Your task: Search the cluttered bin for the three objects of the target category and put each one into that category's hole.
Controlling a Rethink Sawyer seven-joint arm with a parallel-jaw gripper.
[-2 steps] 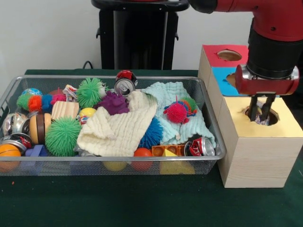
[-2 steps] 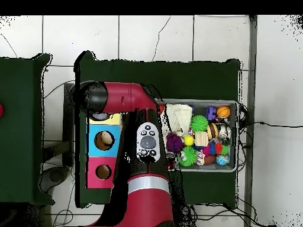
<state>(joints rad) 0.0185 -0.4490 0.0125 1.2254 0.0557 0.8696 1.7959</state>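
1. The table [image 1: 142, 203] is covered with a dark green cloth, which also shows in the overhead view [image 2: 195, 68]; a second green-covered table [image 2: 21, 130] stands apart from it at that view's left.
2. From overhead the floor [image 2: 148, 35] is pale tile with dark joints, and thin cables trail across it.
3. In the front view a plain light wall [image 1: 47, 33] stands behind the table.
4. A wire mesh bin [image 1: 208, 137] sits on the cloth, packed with clutter — two green spiky balls [image 1: 62, 136], a purple spiky ball [image 1: 113, 103], a cream cloth [image 1: 118, 127], a pale mint cloth [image 1: 170, 94] and an orange ball [image 1: 9, 153].
5. Three crushed drink cans show in the bin: one [image 1: 125, 84] at the back rim, one [image 1: 202, 146] in the front right corner, one [image 1: 14, 124] at the left end.
6. Just beside the bin stands a wooden box [image 1: 255, 161] with three coloured tops — yellow nearest, then blue [image 1: 222, 80], then red [image 1: 215, 56] — each with a round hole.
7. The gripper [image 1: 262, 113] hangs over the yellow top's hole [image 1: 272, 118], its tips down inside the opening.
8. Something pale sits in the hole between the tips, too indistinct to name, and I cannot tell whether the gripper is grasping it or released.
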